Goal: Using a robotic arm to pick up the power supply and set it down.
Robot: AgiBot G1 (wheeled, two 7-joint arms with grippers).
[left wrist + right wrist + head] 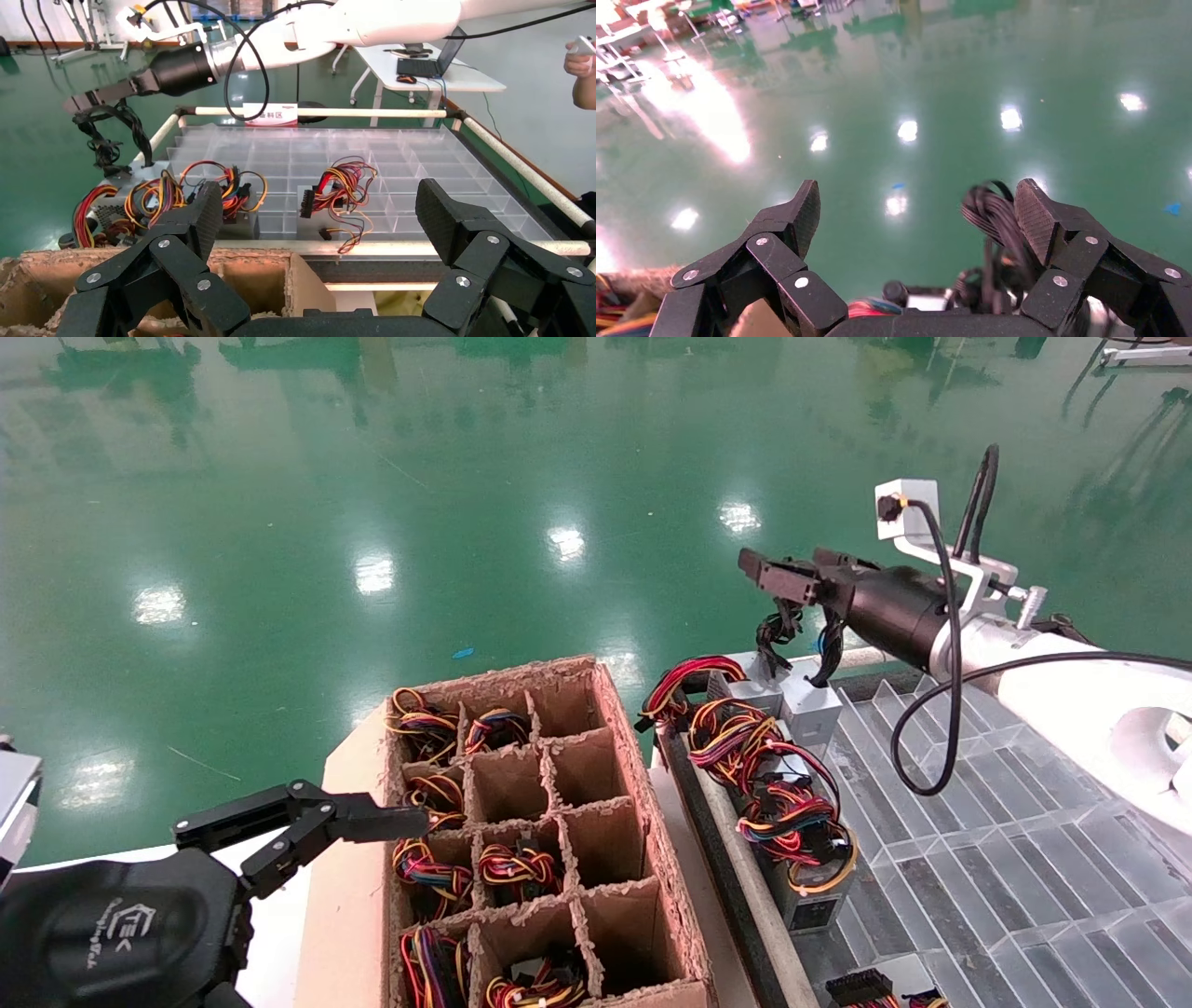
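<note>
Right gripper [778,576] hung above power supply [808,702], fingers spread, black cables [825,654] draped off one finger, not pinched. Supply sat upright at clear tray's [1006,859] far corner, directly below. Left gripper [307,822] agape, parked beside cardboard crate [643,822], well apart.

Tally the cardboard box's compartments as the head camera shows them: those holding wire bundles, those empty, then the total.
Cardboard box compartments holding wire bundles: 7
Empty compartments: 5
Total compartments in view: 12
</note>
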